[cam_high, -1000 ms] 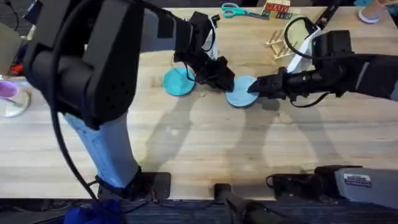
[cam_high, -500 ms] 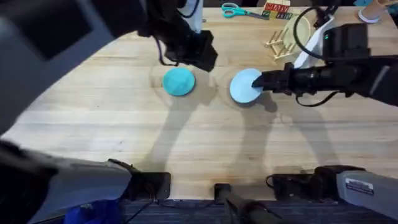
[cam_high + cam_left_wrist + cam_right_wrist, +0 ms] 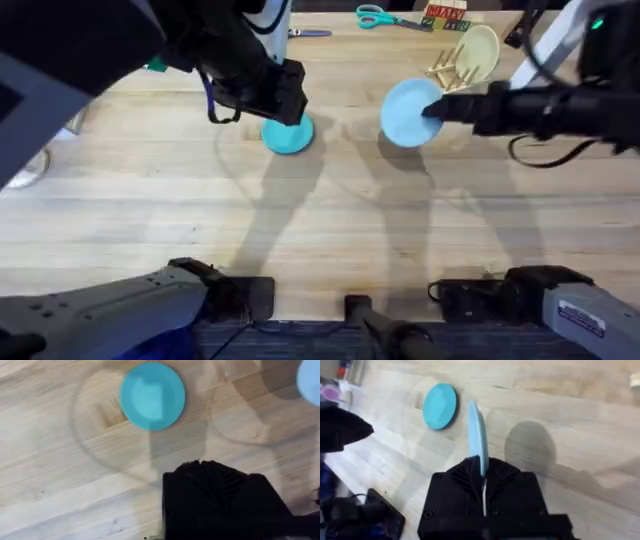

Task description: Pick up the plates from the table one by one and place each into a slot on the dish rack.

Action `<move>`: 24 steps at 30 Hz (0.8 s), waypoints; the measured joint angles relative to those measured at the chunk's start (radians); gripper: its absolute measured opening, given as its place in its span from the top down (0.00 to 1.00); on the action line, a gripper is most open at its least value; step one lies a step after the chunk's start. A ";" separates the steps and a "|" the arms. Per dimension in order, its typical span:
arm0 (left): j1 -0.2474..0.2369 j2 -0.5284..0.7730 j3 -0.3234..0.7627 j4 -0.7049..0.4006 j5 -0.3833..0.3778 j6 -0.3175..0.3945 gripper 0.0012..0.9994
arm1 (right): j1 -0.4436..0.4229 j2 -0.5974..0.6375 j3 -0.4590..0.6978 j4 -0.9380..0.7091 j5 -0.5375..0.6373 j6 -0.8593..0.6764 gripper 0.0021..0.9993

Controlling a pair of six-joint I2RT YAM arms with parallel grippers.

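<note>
A pale blue plate (image 3: 408, 100) hangs above the table (image 3: 330, 230), just left of the dish rack (image 3: 450, 70), with my right gripper (image 3: 438, 108) shut on its right rim. From the right wrist that plate (image 3: 479, 435) stands edge-on between my right gripper's (image 3: 482, 467) jaws. The teal plate (image 3: 290, 136) lies flat on the table. My left gripper (image 3: 270, 95) hovers over its far-left edge, apart from it. In the left wrist view the teal plate (image 3: 152, 395) is beyond my left gripper (image 3: 200, 465), which looks shut and empty.
A cream-yellow plate (image 3: 482, 48) stands in the dish rack's far end. Scissors (image 3: 385, 18) and coloured blocks (image 3: 445, 15) lie at the table's back edge. A clear glass (image 3: 30, 165) sits at the far left. The wide front half of the table is bare wood.
My right gripper lifted the pale blue plate off the table and carried it up and right toward the rack. My left arm drew back to the left, over the teal plate.
</note>
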State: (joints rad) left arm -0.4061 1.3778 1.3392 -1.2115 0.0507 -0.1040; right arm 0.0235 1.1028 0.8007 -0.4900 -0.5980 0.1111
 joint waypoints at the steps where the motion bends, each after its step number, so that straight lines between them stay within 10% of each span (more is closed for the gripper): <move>1: 0.000 -0.006 0.000 -0.004 -0.006 0.000 0.96 | 0.000 -0.003 0.034 -0.040 0.013 -0.023 0.97; 24: 0.000 -0.055 0.000 -0.024 -0.045 0.003 0.96 | 0.000 -0.006 0.449 -0.336 0.562 -0.520 0.97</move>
State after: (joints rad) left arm -0.4061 1.3228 1.3392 -1.2354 0.0055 -0.1009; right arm 0.0231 1.0969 1.2495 -0.8258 -0.0365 -0.4093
